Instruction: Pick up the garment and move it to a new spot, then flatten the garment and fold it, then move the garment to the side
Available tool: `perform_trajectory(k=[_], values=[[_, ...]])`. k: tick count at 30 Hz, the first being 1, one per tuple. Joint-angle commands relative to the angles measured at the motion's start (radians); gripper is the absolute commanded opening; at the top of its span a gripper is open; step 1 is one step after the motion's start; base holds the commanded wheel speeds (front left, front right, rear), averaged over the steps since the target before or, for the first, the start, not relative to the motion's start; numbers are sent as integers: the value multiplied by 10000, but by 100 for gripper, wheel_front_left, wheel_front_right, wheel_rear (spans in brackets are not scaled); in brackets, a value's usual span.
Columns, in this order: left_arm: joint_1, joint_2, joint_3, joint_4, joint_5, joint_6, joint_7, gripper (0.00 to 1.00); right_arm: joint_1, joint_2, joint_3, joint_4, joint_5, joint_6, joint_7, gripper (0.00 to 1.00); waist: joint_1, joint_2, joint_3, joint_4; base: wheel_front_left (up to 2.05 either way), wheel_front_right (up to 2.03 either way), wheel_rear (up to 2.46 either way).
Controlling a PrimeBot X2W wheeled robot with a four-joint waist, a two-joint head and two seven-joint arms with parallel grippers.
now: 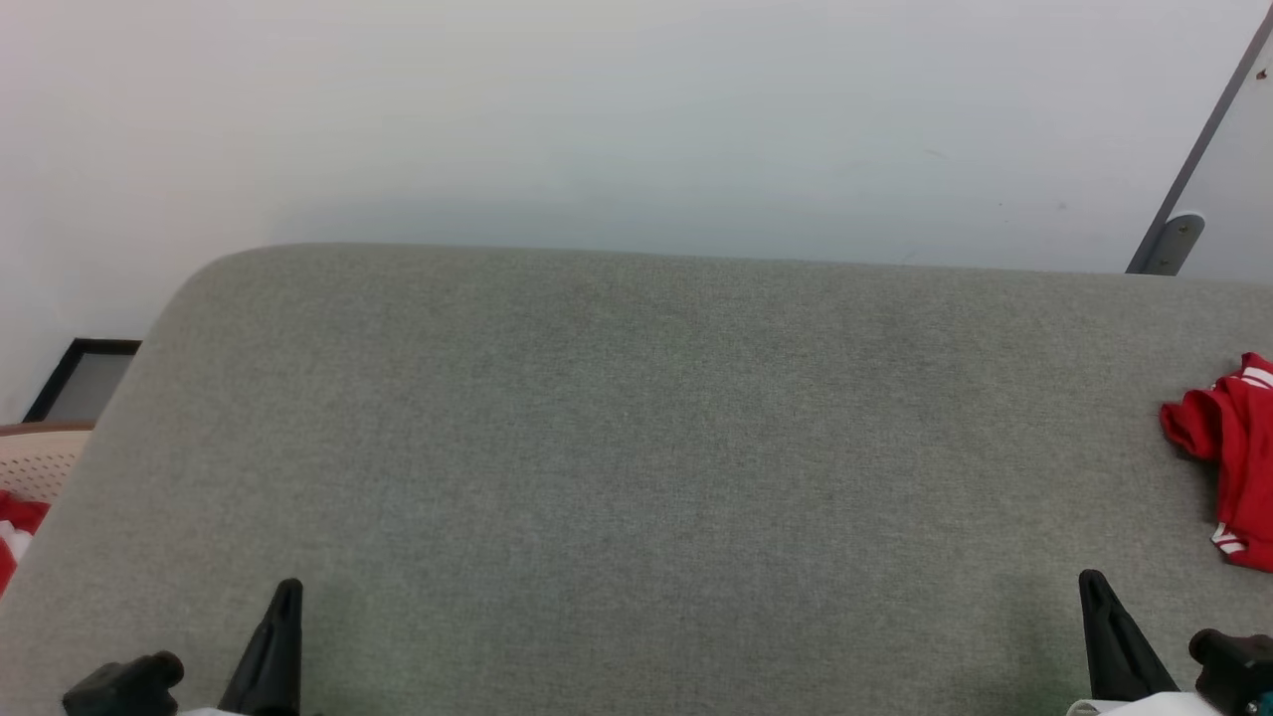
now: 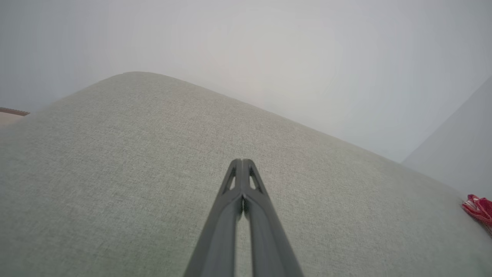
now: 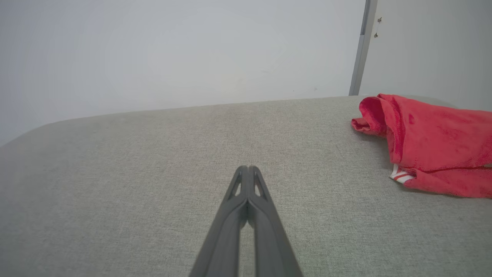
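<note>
Grey woven fabric surface across mid-frame. Red garment, crumpled, striped trim showing, lying on it at far right edge, cut off by frame. L gripper at lower left, fingers pressed together, holding nothing. R gripper at lower right, likewise closed & empty, near garment but apart. Beige basket w/ red-white cloth at left edge.

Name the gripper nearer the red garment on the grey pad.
The right gripper; the red garment lies just beyond it, far from the left gripper.
</note>
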Motion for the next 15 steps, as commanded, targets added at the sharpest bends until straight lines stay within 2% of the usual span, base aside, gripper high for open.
perform_trajectory(k=[1,15], values=[[-300,49,127,-134,-359,0,81,0,-294,-3,-71,-171,494,-2,80,0,0,0,3,-10,0,0,0],[-582,-422,356,-89,-2160,0,692,0,-490,106,-119,-215,3066,-4,631,0,0,0,29,-97,0,0,0]])
